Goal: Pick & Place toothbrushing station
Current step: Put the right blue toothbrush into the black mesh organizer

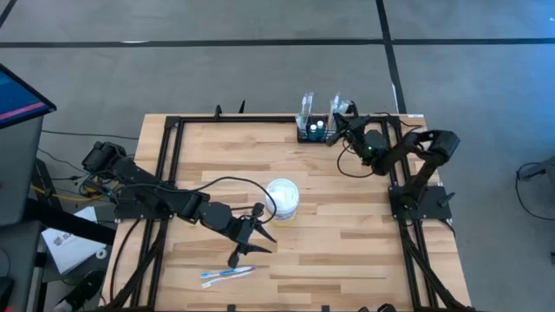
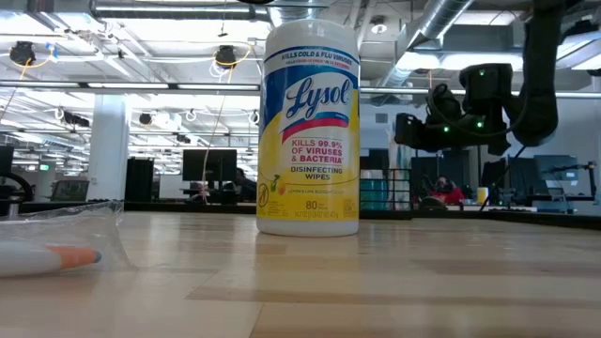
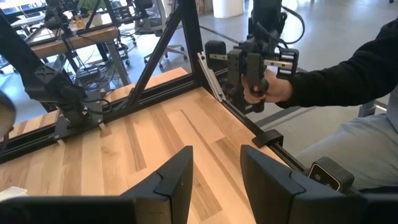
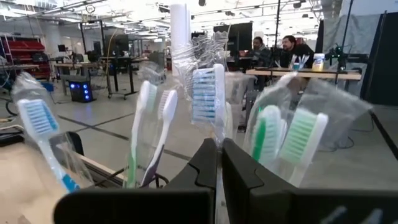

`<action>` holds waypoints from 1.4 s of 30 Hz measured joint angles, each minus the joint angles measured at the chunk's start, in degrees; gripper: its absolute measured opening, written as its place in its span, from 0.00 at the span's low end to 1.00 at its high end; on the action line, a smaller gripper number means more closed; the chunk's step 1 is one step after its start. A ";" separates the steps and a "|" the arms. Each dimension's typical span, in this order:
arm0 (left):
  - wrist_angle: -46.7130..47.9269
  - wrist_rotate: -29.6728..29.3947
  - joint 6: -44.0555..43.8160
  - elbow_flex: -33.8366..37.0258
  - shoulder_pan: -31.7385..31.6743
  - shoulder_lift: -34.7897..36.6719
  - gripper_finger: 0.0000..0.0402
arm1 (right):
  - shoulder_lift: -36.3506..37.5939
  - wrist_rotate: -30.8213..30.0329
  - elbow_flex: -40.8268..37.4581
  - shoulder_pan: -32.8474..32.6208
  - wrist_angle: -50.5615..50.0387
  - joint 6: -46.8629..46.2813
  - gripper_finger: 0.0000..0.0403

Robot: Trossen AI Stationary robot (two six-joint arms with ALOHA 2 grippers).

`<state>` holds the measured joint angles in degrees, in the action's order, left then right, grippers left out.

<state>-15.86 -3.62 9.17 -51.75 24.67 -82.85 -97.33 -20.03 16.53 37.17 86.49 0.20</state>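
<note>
Toothbrushing station point(image 1: 314, 131) half-hidden behind right gripper point(image 1: 336, 132).

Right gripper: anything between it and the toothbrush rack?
Nothing visible. In the high view the right gripper sits right at the black toothbrushing station on the table's far edge. Its wrist view shows its fingers shut on a wrapped toothbrush standing in the rack. The wipes tub stands mid-table, well clear.
</note>
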 joint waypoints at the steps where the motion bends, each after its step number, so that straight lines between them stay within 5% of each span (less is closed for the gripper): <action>1: 0.00 0.00 0.02 0.00 0.00 0.00 0.32 | -1.11 0.00 0.00 0.00 1.18 -0.16 0.00; 9: -0.02 0.00 0.02 0.00 0.00 0.00 0.32 | -6.80 -0.17 0.24 0.00 3.50 -2.13 0.01; 20: -0.02 0.01 0.02 0.00 0.00 0.00 0.32 | -5.07 0.51 0.11 -1.22 3.35 -1.44 0.14; 42: -0.01 0.01 -0.02 0.00 0.00 0.00 0.32 | -4.55 0.51 0.09 -3.41 3.42 4.17 0.15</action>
<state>-15.87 -3.61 9.15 -51.75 24.67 -82.85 -101.89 -19.53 16.62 33.76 89.91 4.38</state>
